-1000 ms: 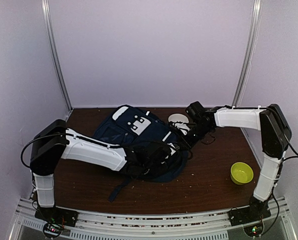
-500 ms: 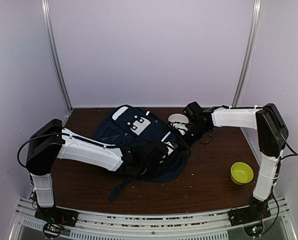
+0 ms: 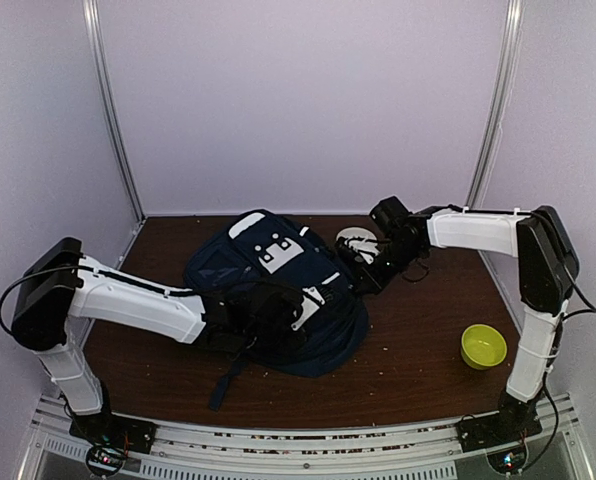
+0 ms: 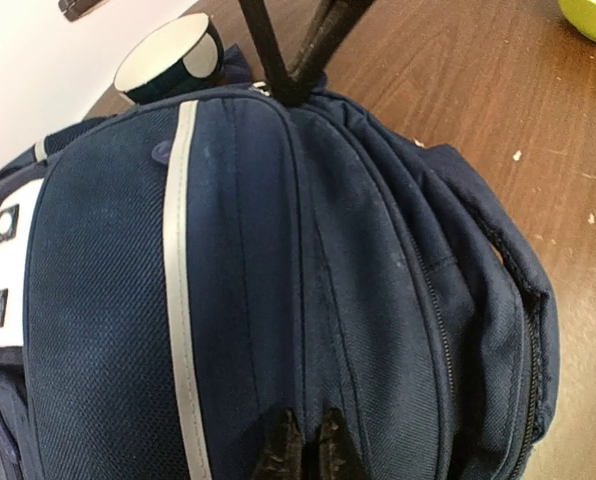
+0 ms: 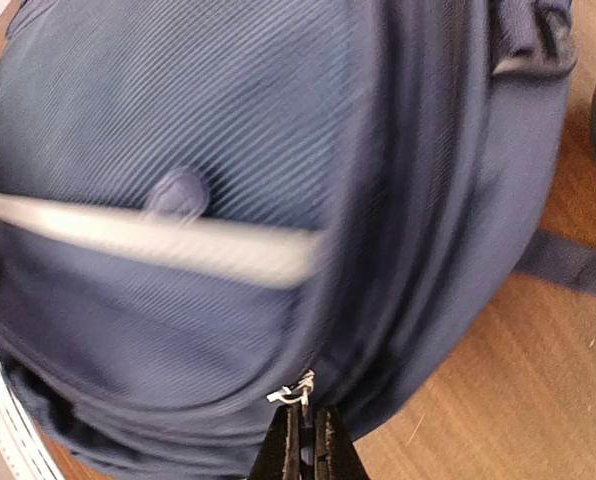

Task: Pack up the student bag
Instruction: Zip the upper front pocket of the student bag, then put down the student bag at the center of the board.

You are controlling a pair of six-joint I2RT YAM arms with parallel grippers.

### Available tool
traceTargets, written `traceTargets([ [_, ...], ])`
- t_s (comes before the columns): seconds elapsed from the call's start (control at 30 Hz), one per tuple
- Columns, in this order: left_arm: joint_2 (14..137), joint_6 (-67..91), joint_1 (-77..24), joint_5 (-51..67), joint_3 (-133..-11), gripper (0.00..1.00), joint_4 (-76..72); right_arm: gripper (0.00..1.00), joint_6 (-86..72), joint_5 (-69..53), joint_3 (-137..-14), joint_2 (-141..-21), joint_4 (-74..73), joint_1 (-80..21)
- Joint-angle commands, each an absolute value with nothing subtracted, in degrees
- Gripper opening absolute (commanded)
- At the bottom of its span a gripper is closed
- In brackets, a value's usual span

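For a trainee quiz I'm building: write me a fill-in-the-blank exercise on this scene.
1. The backpack is navy ____ with a pale stripe.
2. The bowl is yellow-____.
3. The cup is ____, not tipped over.
4. The right claw has its tips at the zipper pull of the ____.
Missing words: blue; green; upright; backpack.

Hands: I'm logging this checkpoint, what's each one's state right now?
Left hand: closed, pinching the student bag fabric.
Right hand: closed on the bag's zipper pull.
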State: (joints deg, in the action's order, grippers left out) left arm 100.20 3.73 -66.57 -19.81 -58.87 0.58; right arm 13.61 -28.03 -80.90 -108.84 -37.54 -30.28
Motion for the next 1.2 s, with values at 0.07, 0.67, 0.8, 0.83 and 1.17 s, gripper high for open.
traceTargets([
  [0.07, 92.05, 7.55, -66.45, -16.24, -51.84, 0.00, 9.95, 0.00, 12.41, -23.49, -86.88, -112.47, -37.44, -28.34],
  [0.67, 83.89, 7.88, -65.96, -20.52, -44.57, 0.00, 14.24, 0.05, 11.06, -24.08, -93.93, -116.57, -36.34, -29.93],
  [0.8, 83.57, 7.87, -65.92, -20.88, -44.13, 0.00, 13.55, 0.06, 10.70, -22.97, -96.71, -118.93, -36.70, -30.32],
  [0.83, 83.41, 7.91, -65.92, -20.91, -43.96, 0.00, 13.47, 0.06, 10.46, -22.64, -97.40, -119.49, -36.61, -30.36],
  [1.17, 80.96, 9.36, -65.83, -24.39, -43.53, 0.00, 13.45, 0.24, 11.59, -22.96, -100.14, -118.30, -37.72, -30.01],
])
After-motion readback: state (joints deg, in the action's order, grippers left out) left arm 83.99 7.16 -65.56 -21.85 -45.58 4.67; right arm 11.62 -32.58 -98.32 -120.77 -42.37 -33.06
